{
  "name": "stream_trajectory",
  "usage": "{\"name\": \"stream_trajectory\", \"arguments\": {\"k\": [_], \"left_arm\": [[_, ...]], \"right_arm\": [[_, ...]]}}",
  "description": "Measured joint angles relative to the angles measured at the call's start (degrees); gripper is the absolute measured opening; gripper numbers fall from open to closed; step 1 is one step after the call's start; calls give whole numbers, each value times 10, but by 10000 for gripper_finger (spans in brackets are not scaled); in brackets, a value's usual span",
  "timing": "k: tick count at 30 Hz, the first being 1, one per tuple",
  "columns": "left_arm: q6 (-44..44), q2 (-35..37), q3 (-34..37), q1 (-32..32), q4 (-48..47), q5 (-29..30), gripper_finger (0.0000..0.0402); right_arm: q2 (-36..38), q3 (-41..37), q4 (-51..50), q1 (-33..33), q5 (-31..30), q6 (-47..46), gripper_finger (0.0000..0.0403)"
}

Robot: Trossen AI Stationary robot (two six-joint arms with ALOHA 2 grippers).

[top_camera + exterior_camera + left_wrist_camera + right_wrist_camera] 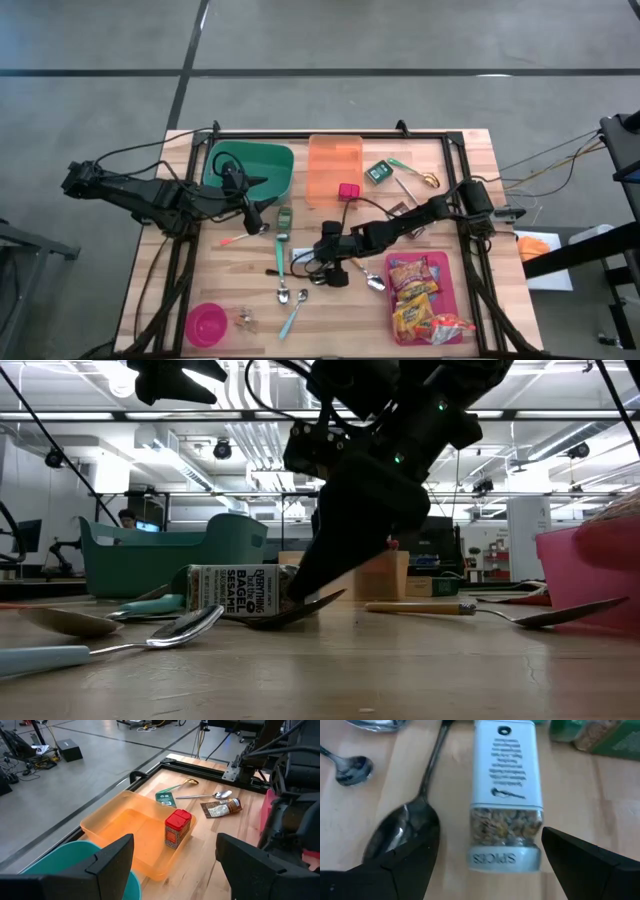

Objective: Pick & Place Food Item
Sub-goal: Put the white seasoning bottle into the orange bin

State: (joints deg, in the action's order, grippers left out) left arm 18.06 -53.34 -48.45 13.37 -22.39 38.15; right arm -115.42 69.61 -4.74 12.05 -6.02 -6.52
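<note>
The everything-bagel sesame spice jar (pixel 505 795), white-labelled with a clear end showing seeds and a pale cap marked "SPICES", lies flat on its side just beside a dark spoon (pixel 402 830).

A dark robot arm (pixel 385 470) comes down from twelve o'clock onto the wooden table (pixel 400 670), its tip beside a lying bagel-seasoning jar (pixel 238 591), with spoons (pixel 150 635) at eight o'clock and a teal bin (pixel 165 560) at nine.
</note>
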Motion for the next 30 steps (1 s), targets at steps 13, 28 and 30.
{"name": "stream_trajectory", "arguments": {"k": [13,28,30], "left_arm": [[5,-2,0,0,0,0,285],[5,-4,0,0,0,-6,285],[5,-6,0,0,-1,-7,285]], "right_arm": [[2,-3,6,0,0,1,308],[2,-6,10,-1,-2,2,176],[2,-8,11,-1,-2,2,177]]}}
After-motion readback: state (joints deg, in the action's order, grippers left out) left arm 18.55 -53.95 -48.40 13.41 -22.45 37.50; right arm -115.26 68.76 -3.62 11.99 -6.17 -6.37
